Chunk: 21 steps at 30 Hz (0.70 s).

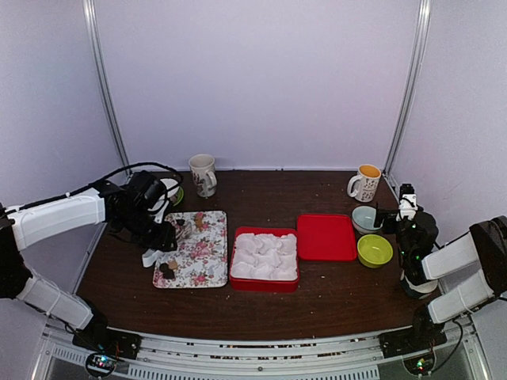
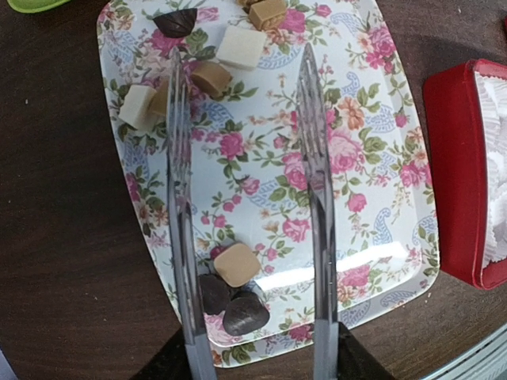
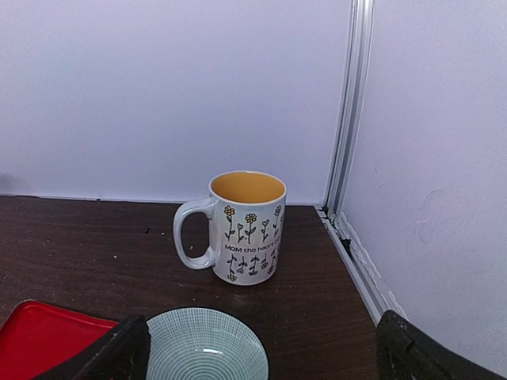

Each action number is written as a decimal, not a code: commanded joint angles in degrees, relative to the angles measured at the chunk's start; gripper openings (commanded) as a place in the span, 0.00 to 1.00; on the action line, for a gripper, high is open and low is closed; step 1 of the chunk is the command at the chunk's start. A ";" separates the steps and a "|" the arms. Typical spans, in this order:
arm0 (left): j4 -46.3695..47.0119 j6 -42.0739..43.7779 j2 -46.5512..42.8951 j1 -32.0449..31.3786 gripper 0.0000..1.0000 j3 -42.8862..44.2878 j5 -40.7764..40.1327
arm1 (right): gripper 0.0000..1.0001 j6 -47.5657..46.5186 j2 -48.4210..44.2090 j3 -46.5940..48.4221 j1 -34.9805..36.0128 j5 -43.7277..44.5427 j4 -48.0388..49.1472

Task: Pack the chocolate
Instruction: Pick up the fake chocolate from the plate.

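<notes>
Metal tongs (image 2: 178, 198) gripped in the left fingers (image 2: 158, 366), prongs spread over the floral tray (image 2: 333, 158). Looks barely started tbh: spotted chocolate (image 2: 237, 264) only on that tray, none in the red box (image 1: 264, 283) on its white paper lining (image 1: 264, 255). Right fingers (image 3: 119, 348) splayed wide, empty. Need the wrist view for tan vs dark pieces, the top view for the lining.

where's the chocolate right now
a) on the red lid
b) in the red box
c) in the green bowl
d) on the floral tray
d: every piece of chocolate in view lies on the tray, while the box shows only white paper.
</notes>
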 commanded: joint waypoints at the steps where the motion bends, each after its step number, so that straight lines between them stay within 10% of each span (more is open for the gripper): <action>1: 0.64 1.49 1.31 0.40 0.55 2.50 1.99 | 1.00 -0.16 -0.48 0.84 -0.46 -0.55 -0.16; 21: 0.87 5.60 14.53 0.98 0.55 12.77 -5.00 | 1.00 -0.07 -0.43 0.92 -0.54 -0.64 -0.36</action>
